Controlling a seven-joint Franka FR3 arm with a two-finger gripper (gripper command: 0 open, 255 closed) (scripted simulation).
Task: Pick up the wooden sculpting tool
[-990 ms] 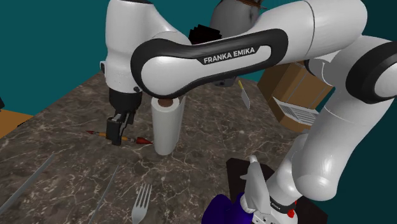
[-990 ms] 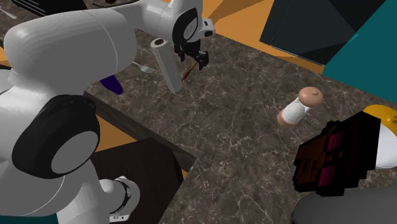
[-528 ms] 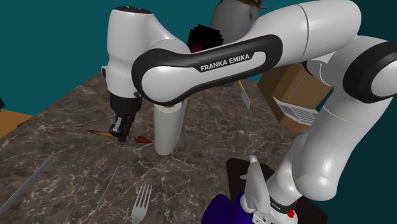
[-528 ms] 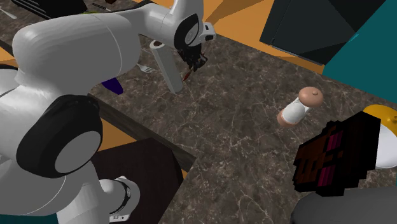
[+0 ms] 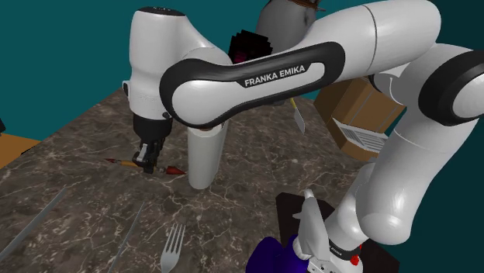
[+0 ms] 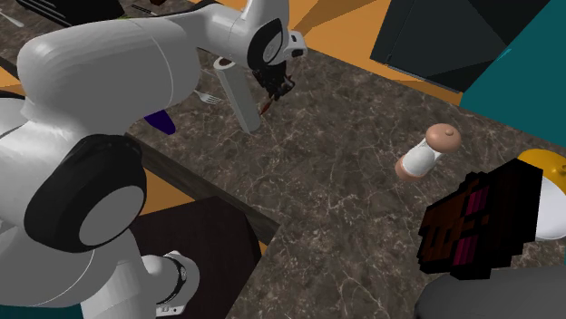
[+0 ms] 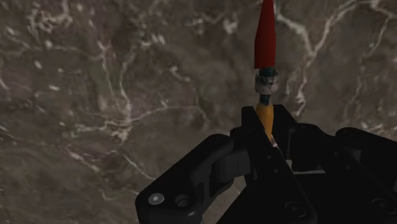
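Sculpting tool [image 5: 169, 168]: thin stick with a red pointed tip, a pale metal collar and an orange shaft. In the shoulder view it lies level along the dark marble tabletop [image 5: 256, 186], a little in from the tabletop's edge on that view's left. Its red tip is just beside the foot of a white upright roll [image 5: 202, 159]. Cannot tell whether it touches the marble or sits just clear of it.

Gripper [image 5: 144, 162]: closed on the tool's shaft, pointing down at the tabletop. The wrist view gives the detail. The 2 black fingers [image 7: 249, 133] clasp the orange shaft between them. The collar and red tip of the tool [image 7: 265, 41] stick out beyond the gripper [image 7: 268, 130] over the marble [image 7: 95, 102]. The shoulder view adds the tool's other end, a short dark length past the fingers toward the left edge.

In the second exterior view the gripper [image 6: 278, 89] is partly screened by the wrist. A red sliver of the tool [image 6: 265, 107] shows under it, next to the roll [image 6: 238, 95].

That view also takes in more tabletop [image 6: 345, 181]. 1 small white bottle with a tan cap [image 6: 424, 156] stands upright, well apart from the tool.

The shoulder view instead shows 1 fork [image 5: 172, 247] near the tabletop's near edge and a cardboard box [image 5: 353, 108] beyond the far edge.
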